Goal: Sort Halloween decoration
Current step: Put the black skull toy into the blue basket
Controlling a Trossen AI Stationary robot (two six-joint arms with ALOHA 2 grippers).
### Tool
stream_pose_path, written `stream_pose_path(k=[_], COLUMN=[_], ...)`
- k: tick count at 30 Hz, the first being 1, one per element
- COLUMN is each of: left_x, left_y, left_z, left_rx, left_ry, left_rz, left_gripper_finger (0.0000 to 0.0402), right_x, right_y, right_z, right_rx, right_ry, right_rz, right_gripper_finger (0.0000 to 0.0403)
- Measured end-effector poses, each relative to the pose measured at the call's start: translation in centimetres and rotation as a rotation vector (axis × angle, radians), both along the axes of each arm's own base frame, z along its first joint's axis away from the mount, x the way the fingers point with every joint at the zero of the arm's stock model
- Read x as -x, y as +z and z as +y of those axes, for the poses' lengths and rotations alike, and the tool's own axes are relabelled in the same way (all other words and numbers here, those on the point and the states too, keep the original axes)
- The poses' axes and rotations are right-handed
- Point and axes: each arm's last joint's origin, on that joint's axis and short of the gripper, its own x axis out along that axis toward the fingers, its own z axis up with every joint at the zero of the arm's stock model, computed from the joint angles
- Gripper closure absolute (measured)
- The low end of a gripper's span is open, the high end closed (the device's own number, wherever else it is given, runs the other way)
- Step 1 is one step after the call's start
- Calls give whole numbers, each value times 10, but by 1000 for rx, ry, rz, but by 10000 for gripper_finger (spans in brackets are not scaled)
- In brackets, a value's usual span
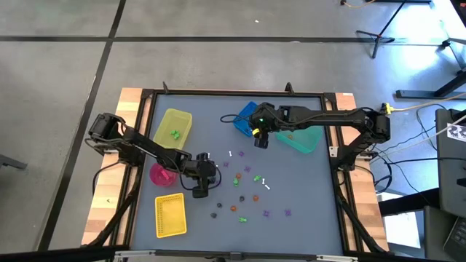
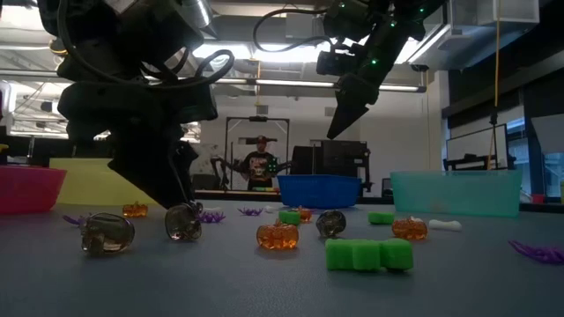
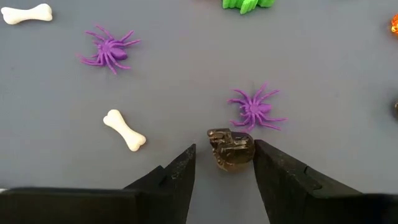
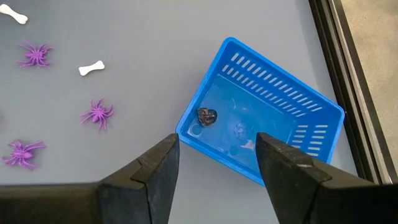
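Dark skull [image 3: 232, 149] bracketed by spread left gripper [image 3: 225, 163] on table, right gripper [image 4: 217, 163] held spread above blue bin [image 4: 267, 121].

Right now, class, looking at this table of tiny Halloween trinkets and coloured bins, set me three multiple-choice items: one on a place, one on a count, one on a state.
1. Where does the dark plastic skull nearest the left claw lie?
A. between its fingers
B. in the pink bowl
C. on the yellow tray

2. How many trinkets lie in the blue slotted plastic basket?
A. none
B. one
C. four

3. How do the right claw's fingers stand?
A. apart, holding nothing
B. shut on a bone
C. shut on a spider

A: the dark plastic skull sits on the table between the left claw fingers.
B: one dark trinket shows in the blue slotted plastic basket.
A: the right claw is open above the basket.
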Motion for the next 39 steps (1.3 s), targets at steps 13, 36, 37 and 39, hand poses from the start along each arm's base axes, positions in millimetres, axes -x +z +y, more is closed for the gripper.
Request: stream_pose_path(k=[13, 36, 37, 39], left_x=[0, -19, -20, -23], left_y=[0, 16, 18, 20], left_z=[0, 6, 9, 15], left_rx=[0, 18, 4, -26], left_ry=[0, 66, 85, 132], left_rz=[0, -251, -269, -303], left_gripper_finger=[311, 311, 311, 311], right_x=[0, 7, 8, 8], right_y=[0, -4, -4, -5], right_z=[0, 1, 1, 2], right_rx=[0, 2, 6, 15], right_ry=[0, 19, 27, 44], right_rz=[0, 94, 102, 111], right_gripper_finger=[191, 191, 191, 191])
